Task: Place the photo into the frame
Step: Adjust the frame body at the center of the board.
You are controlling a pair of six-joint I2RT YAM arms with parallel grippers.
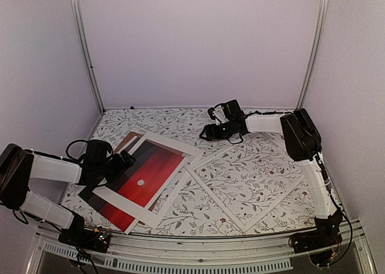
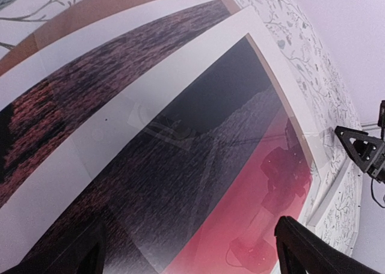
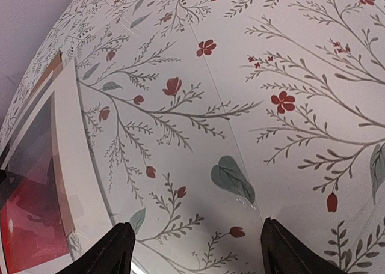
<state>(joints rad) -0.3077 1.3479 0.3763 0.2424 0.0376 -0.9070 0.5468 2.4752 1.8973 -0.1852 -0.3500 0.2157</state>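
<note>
The left gripper (image 1: 123, 161), jaws wide apart and empty, sits at the left edge of the photo (image 1: 153, 166). The photo lies flat under a white mat (image 1: 174, 145), its long axis running near-left to far-right. Just right lies the frame (image 1: 215, 200). The right gripper (image 1: 204, 133) is just beyond its far-left side, fingers apart and empty.

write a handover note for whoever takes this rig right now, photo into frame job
Left end effector: open, empty, low over the photo's left edge.
Right end effector: open, empty, just beyond the frame's far-left side.
Photo: left on the table, mat lying over it, board peeking out behind.
Frame: flat on the right, nothing in it.
Done: nothing placed.
Left: free the photo from the mat, lay it in the frame.
</note>
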